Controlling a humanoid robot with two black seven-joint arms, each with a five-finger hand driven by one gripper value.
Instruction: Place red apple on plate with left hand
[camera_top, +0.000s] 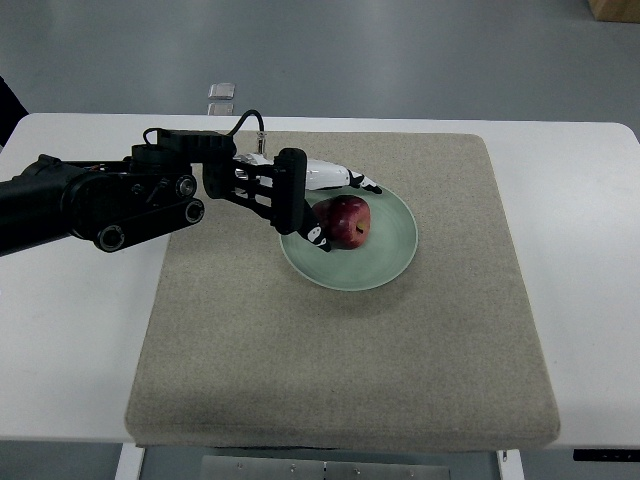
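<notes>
The red apple (350, 222) rests on the pale green plate (392, 250), left of the plate's middle. My left hand (347, 212) reaches in from the left on its black arm and sits at the plate's left rim. Its white fingers (345, 178) stretch out nearly straight just behind the apple, with a small gap to it. The thumb tip (318, 238) lies against the apple's near left side. The hand flanks the apple loosely and looks open. The right arm is out of view.
The plate sits on a beige mat (340, 380) that covers most of the white table (70, 340). Two small pale objects (221, 98) lie on the floor beyond the table's far edge.
</notes>
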